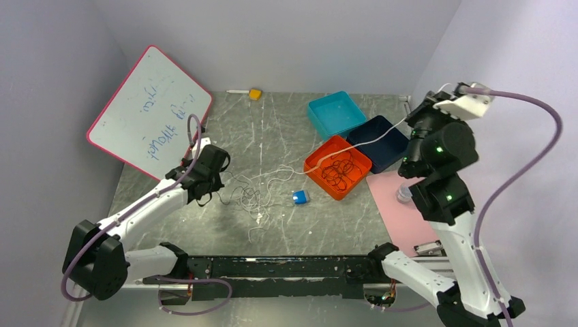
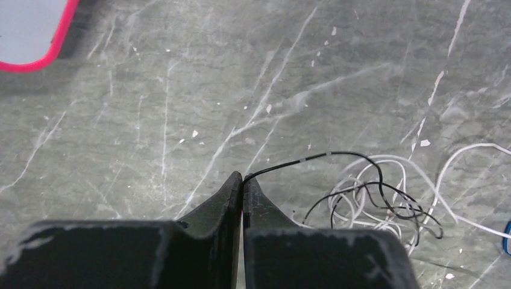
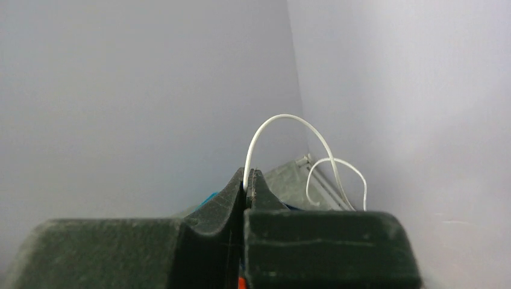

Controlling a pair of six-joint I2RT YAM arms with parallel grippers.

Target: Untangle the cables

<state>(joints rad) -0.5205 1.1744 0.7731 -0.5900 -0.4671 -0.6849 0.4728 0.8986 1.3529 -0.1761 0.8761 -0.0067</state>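
Black cable [image 2: 313, 158] pinched in closed left gripper [image 2: 242, 180], as anchor. Closed right gripper [image 3: 247, 177] holds white cable [image 3: 286, 115] high, probably to separate them.

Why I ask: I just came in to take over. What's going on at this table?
Two robot arms are untangling cables. The left gripper is shut on a black cable at the edge of the tangle on the table. The right gripper, raised high, is shut on a white cable that stretches down across the orange tray toward that tangle. In the tray lie coils of black cable.
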